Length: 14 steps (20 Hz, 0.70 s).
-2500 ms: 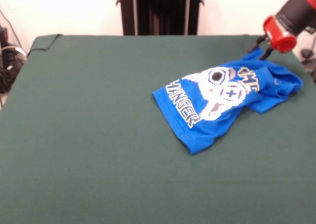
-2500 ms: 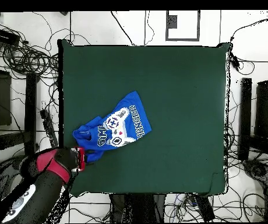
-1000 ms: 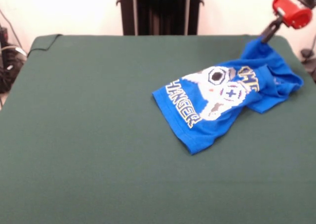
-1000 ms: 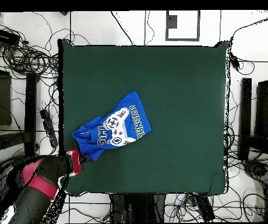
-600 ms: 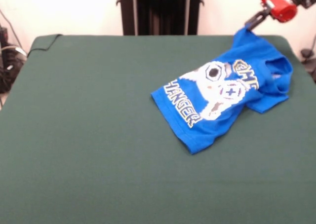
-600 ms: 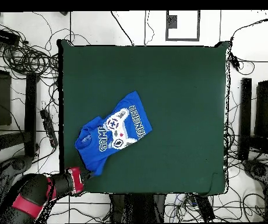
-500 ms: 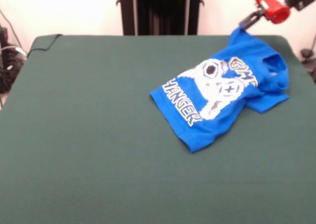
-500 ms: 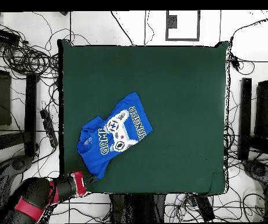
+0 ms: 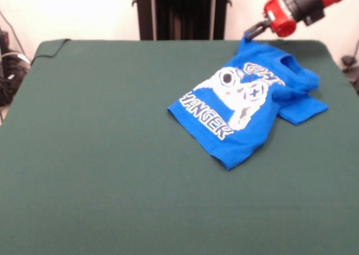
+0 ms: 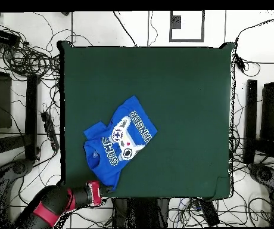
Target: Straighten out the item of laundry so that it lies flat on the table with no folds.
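Front cam low across table (image 9: 101,171); overhead straight down.

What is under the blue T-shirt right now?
The small bright blue short-sleeved T-shirt lies on the dark green cloth-covered table. Its far corner is lifted, pinched by the red and black gripper. Whatever the fabric covers cannot be seen.

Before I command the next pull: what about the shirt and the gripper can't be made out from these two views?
- Gripper fingers, front view: too small and dark against the shirt corner to read.
- Same grip, overhead view: the dark fingertips are too small and blurred to read.
- Shirt's shoulder area, front view: bunched; the layers underneath are hidden.
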{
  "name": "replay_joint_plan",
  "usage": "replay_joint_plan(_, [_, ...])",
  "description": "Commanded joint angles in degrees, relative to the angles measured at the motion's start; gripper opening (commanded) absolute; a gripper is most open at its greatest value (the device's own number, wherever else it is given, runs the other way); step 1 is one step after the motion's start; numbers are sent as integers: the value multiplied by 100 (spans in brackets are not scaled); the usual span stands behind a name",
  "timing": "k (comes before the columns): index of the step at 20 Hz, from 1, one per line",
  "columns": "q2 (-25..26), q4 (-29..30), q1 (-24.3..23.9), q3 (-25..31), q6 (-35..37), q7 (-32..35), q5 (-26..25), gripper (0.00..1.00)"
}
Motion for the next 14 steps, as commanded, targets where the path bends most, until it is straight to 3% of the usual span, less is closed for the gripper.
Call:
replay_joint_plan(1, [443, -74, 363, 65, 717, 2269, 782, 0])
replay_joint_plan(4, [187, -403, 322, -263, 1711, 1902, 566, 0])
replay_joint_plan(10, [-343, -1042, -45, -506, 2843, 1184, 301, 0])
replay_joint_plan(14, [-398, -1620, -33, -1192, 4513, 550, -533, 0])
